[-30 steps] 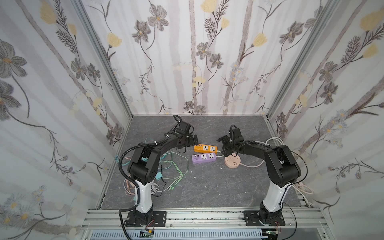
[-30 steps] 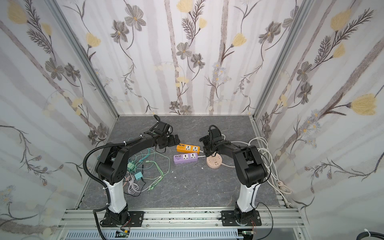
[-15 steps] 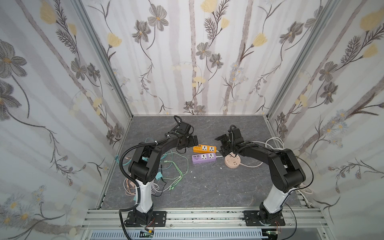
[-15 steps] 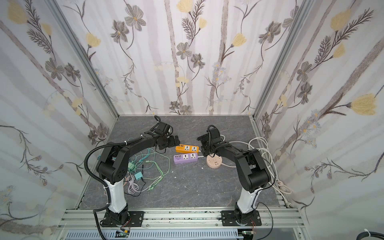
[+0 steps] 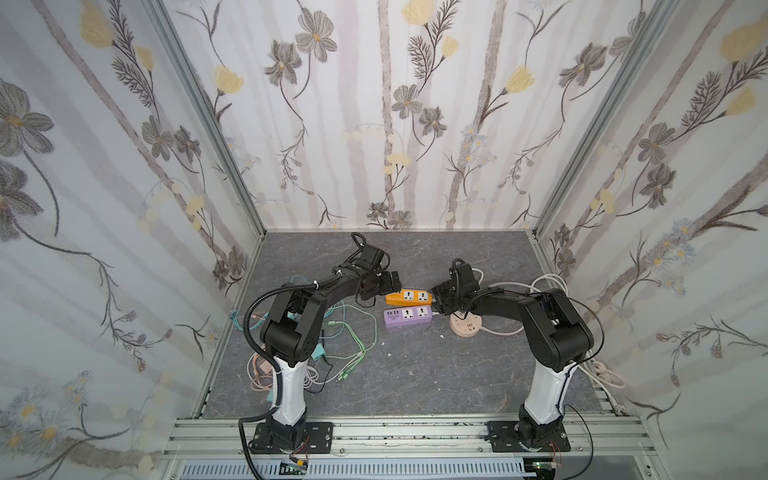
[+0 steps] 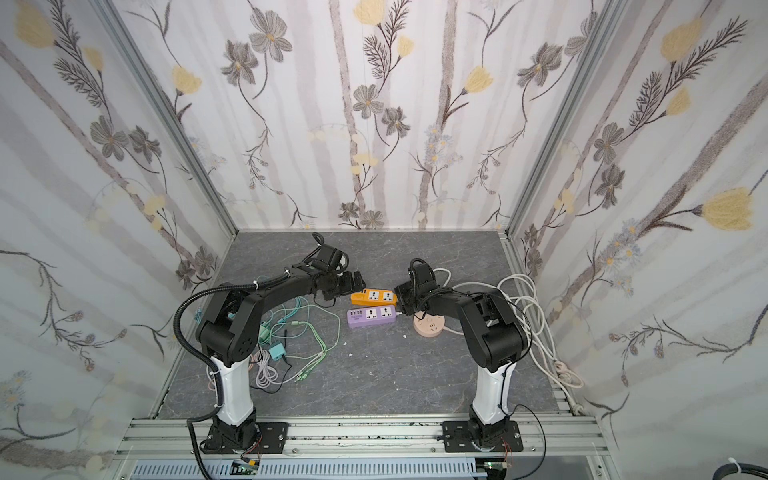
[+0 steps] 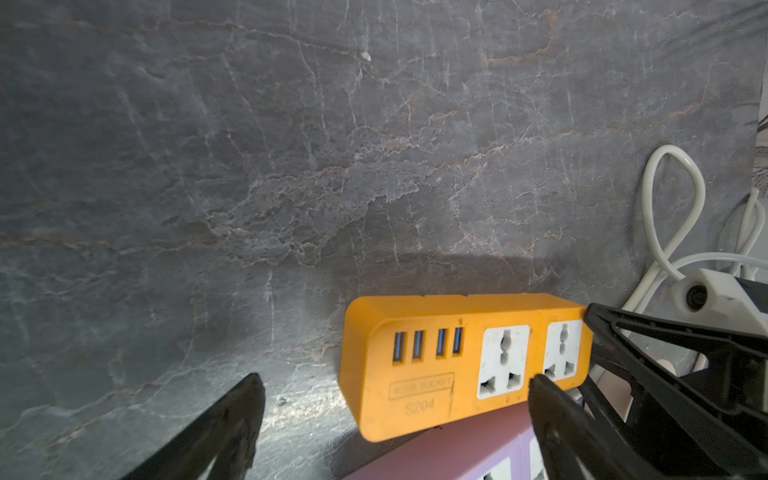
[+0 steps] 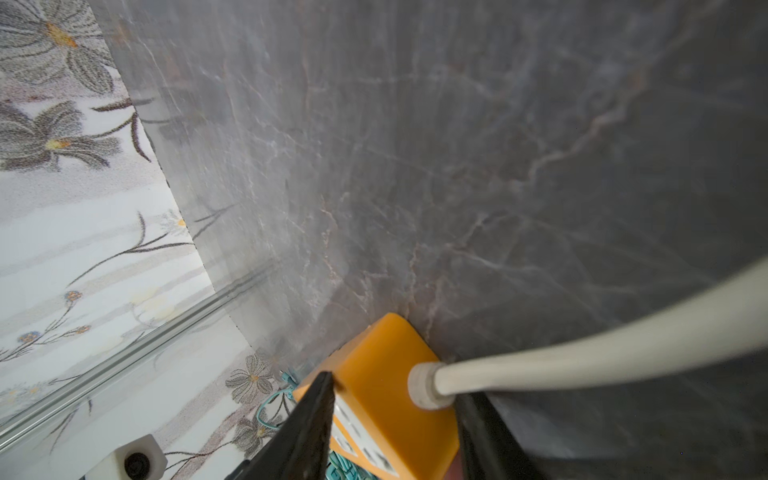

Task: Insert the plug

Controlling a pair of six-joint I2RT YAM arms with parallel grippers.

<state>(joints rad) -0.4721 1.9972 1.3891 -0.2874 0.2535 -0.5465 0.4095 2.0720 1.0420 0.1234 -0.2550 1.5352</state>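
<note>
Early stage: orange power strip (image 7: 457,365) showing both sockets empty, nothing inserted yet. Right pincer (image 8: 395,386) clamping strip's cord end, apparently steadying it. Left pincer (image 7: 395,379) hanging fully spread over strip's USB end, holding nothing. Likely plug, teal adapter (image 6: 276,351), lying among green cables (image 6: 316,332) well apart from strip, awaiting pickup.

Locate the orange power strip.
In both top views the orange power strip lies between the left gripper and right gripper, just behind the purple power strip.

Enclosed work cell.
Floral-papered walls (image 5: 374,124) on three sides meet a grey marbled floor (image 5: 415,374); aluminium posts (image 5: 210,124) mark the corners, evenly lit.
</note>
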